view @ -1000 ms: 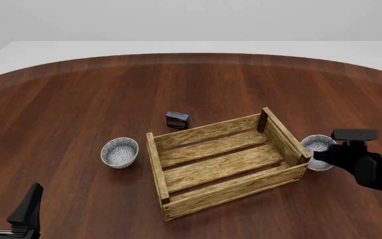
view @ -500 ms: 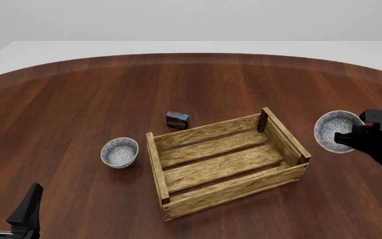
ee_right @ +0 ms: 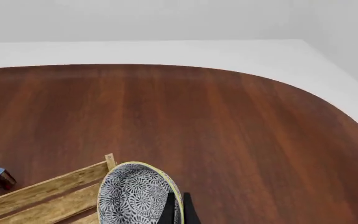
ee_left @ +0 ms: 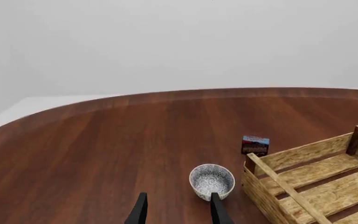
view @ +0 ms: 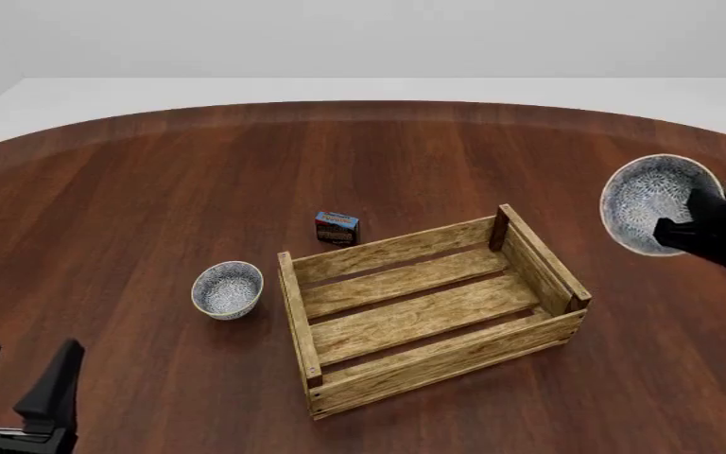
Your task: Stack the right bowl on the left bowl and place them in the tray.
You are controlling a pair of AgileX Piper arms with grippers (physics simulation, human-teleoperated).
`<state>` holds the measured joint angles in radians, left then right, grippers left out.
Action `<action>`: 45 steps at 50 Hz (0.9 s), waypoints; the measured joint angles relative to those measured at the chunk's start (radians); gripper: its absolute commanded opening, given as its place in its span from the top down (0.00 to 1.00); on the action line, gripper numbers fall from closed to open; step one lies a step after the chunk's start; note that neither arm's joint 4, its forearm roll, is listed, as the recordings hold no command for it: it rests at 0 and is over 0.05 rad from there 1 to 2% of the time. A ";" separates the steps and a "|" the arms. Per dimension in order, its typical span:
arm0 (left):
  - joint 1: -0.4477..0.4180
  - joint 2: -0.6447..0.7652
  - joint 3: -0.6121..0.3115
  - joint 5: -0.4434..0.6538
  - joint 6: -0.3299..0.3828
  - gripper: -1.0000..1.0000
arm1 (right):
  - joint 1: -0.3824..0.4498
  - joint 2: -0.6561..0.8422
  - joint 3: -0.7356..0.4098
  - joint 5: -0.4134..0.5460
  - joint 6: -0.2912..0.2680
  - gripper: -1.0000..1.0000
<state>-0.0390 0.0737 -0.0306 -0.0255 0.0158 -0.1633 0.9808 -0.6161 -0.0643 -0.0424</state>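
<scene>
My right gripper [view: 681,225] is shut on the rim of the right bowl [view: 647,201], a whitish-grey speckled bowl, and holds it tilted in the air to the right of the tray [view: 426,307]. In the right wrist view the same bowl [ee_right: 135,196] hangs over the tray's corner post [ee_right: 110,161], pinched between the fingers [ee_right: 177,210]. The left bowl [view: 227,288] rests upright on the table, left of the tray. My left gripper [view: 16,383] stands open near the front left corner, well short of that bowl [ee_left: 211,180].
A small dark blue-red box [view: 337,227] lies just behind the tray's back left side; it also shows in the left wrist view [ee_left: 255,145]. The round wooden table's far edge [view: 363,106] curves across the back.
The right gripper has lifted the right bowl off the table beside the tray and raised it up and to the right, tilting it. The left arm has barely moved.
</scene>
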 measured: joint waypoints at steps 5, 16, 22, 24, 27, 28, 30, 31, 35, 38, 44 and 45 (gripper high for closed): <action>-0.003 0.011 -0.011 -0.002 0.007 0.00 | 0.056 -0.046 0.001 0.024 0.018 1.00; -0.012 0.019 -0.042 0.013 0.014 0.00 | 0.187 -0.084 -0.004 0.047 0.065 1.00; -0.020 0.042 -0.052 -0.002 0.020 0.00 | 0.253 -0.093 -0.013 0.061 0.073 1.00; -0.024 0.055 -0.053 -0.014 0.021 0.00 | 0.273 -0.093 -0.019 0.067 0.075 1.00; -0.033 0.080 -0.055 -0.037 0.023 0.00 | 0.303 -0.095 -0.029 0.074 0.079 1.00; -0.035 0.088 -0.056 -0.043 0.024 0.00 | 0.313 -0.095 -0.031 0.075 0.080 1.00; -0.040 0.099 -0.059 -0.052 0.026 0.00 | 0.331 -0.097 -0.034 0.076 0.082 1.00; -0.042 0.103 -0.061 -0.054 0.027 0.00 | 0.339 -0.098 -0.035 0.076 0.083 1.00; -0.050 0.121 -0.068 -0.067 0.032 0.00 | 0.369 -0.101 -0.038 0.074 0.082 1.00; -0.056 0.136 -0.073 -0.079 0.036 0.00 | 0.387 -0.104 -0.036 0.069 0.076 1.00; -0.069 0.163 -0.084 -0.095 0.045 0.00 | 0.415 -0.110 -0.037 0.064 0.067 1.00; -0.071 0.166 -0.087 -0.096 0.046 0.00 | 0.419 -0.111 -0.037 0.063 0.066 1.00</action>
<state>-0.1103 0.2395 -0.1171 -0.1214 0.0621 0.2555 0.8697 -0.6527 -0.0013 0.0232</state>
